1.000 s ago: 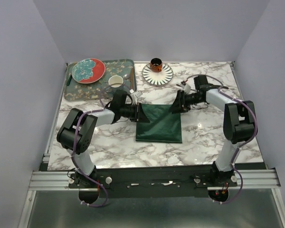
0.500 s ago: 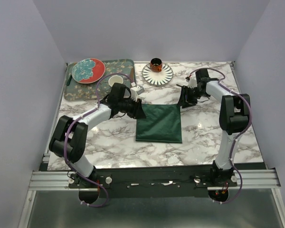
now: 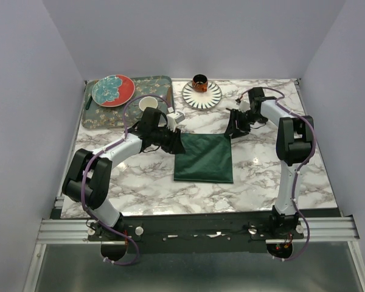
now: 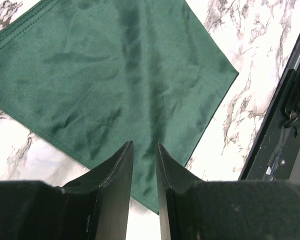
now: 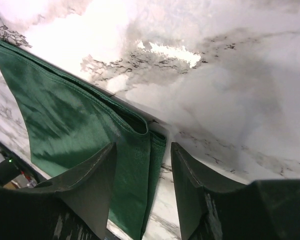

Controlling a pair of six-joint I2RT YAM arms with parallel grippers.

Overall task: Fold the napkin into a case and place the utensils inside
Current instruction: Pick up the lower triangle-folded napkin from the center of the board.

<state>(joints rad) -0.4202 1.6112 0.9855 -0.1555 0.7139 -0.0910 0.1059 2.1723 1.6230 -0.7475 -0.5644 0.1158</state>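
Observation:
The dark green napkin lies flat on the marble table, folded into a layered rectangle. My left gripper hovers at its far left corner; in the left wrist view the gripper is open by a narrow gap with only the napkin beneath it. My right gripper sits at the far right corner. In the right wrist view that gripper is open, and the napkin's layered corner lies below the gap, not pinched. The utensils are too small to pick out on the tray.
A patterned tray at the far left holds a red and teal plate and a white cup. A striped plate with a small dark cup stands at the far middle. Walls close in left and right.
Both grippers have widened a little. The left arm swung its elbow out left, the right gripper drew back toward the far right, and the napkin stayed flat.

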